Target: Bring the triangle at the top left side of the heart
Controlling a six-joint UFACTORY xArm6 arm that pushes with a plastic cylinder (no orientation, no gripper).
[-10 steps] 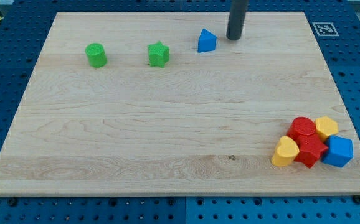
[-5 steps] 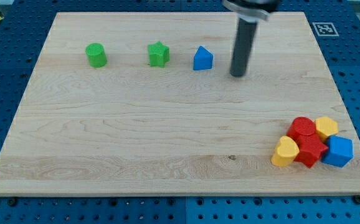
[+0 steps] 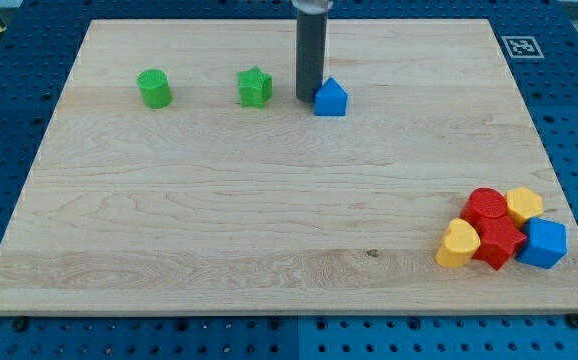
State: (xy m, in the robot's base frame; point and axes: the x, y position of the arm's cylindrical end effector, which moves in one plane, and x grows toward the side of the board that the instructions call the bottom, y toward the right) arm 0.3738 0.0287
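Camera view | blue triangle block (image 3: 331, 98): peaked top, upright, upper middle of board (image 3: 269, 220) | rod tip (image 3: 307, 99): bare, holding nothing, touching its left side | yellow heart (image 3: 458, 244): lower right cluster, well apart.

Near the view's top left: green cylinder (image 3: 154, 89), green star (image 3: 255, 87) to its right. At bottom right, clustered: red cylinder (image 3: 485, 205), red star (image 3: 499, 243), yellow hexagon (image 3: 524, 204), blue cube (image 3: 544, 243).

Rod (image 3: 311, 50) cut off at the view's top — red star (image 3: 499, 243) partly hides red cylinder (image 3: 485, 205).
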